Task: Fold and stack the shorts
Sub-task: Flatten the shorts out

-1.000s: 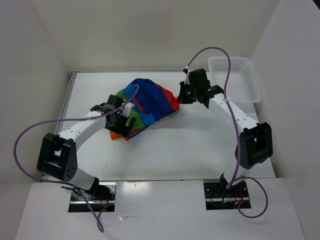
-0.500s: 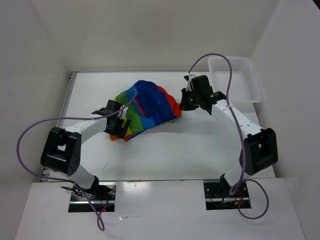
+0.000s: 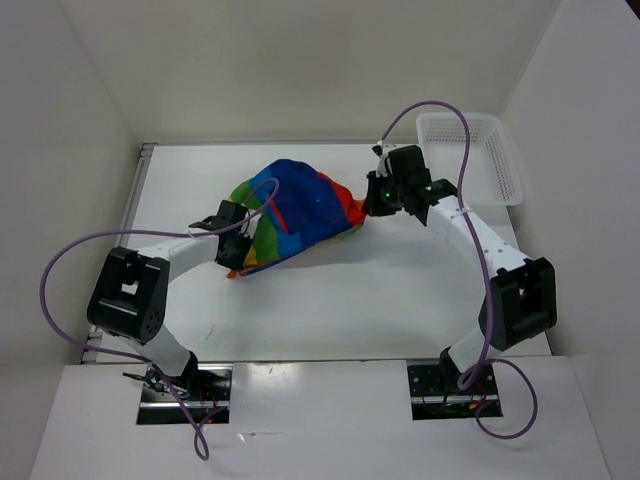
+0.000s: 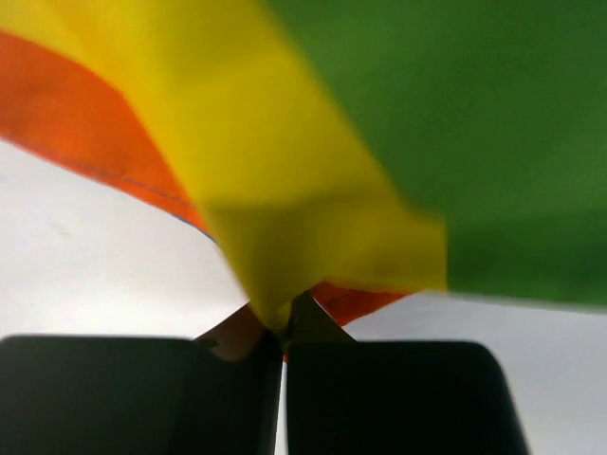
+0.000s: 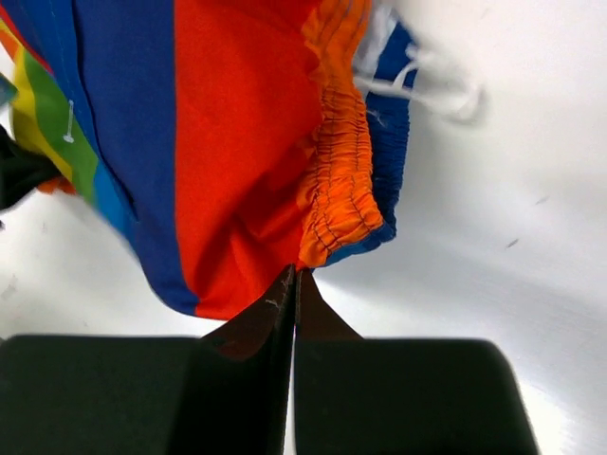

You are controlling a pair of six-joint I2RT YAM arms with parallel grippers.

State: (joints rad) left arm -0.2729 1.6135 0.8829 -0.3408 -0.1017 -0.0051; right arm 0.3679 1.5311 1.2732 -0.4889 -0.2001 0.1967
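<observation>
Rainbow-striped shorts [image 3: 300, 205] slope up from the tabletop [image 3: 400, 290]; I see my left pincer [image 4: 283, 327] pinching a yellow fold, my right pincer [image 5: 292, 284] pinching red cloth beside the waistband [image 5: 337, 171].

The shorts [image 3: 295, 205] are thin, soft cloth, matt, in loose wrinkles. Their waistband [image 5: 337, 180] is puckered elastic with fine ribs, and a white woven cord [image 5: 417, 81] lies beside it. The table [image 3: 400, 290] is smooth and white, with a faint sheen and a few small scuffs. At two o'clock the basket [image 3: 500, 160] is white plastic mesh. The left gripper [image 4: 283, 327] and the right gripper [image 5: 294, 284] are dull, smooth black. The right arm [image 3: 470, 230] has a smooth white shell, plastic by its look.
</observation>
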